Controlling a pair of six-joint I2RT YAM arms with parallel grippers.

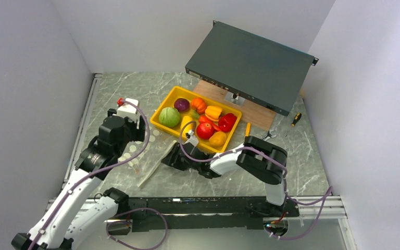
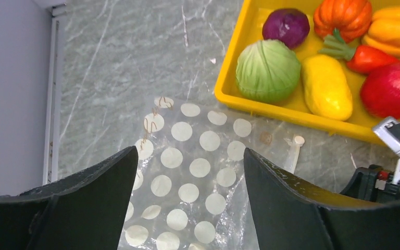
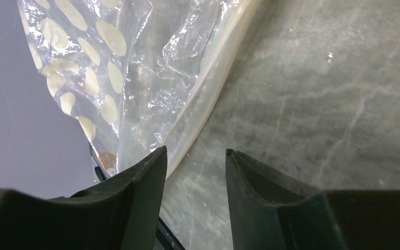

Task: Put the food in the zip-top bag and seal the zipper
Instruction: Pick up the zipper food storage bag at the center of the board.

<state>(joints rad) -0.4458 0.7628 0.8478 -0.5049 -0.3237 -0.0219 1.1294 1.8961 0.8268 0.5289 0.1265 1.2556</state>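
1. Right pincer [image 3: 195, 152] is down low at the bag's mouth. Its fingers are parted, with bare tabletop [image 1: 302, 156] showing between them. The zipper [image 3: 216, 88] runs just past its left finger, and I see nothing clamped.
2. Left pincer [image 2: 190, 153] hovers over the bag [image 2: 198, 140], fingers wide apart and holding nothing.
3. Bag lies flat and empty on the tabletop, just beside the near rim of the tray [image 1: 164, 102], between the two pincers. Food [image 1: 208, 112] is all in the tray.
4. Handling, as I read it: the bag is thin, crinkly film, very light, floppy and slick. It will likely slide and collapse rather than keep a shape. The zipper strip looks like the one stiffer part, so that edge is the place to pinch. Take one lip only, so the mouth can gape.
5. Food looks rigid, light and rounded. The round pieces may roll, so take them across the middle.
6. Direction, from the top view: the zipper's long axis runs diagonally, from near the tray down-left toward the arm bases. The bag's body spreads to the left of it, so the mouth faces right, toward the right pincer.
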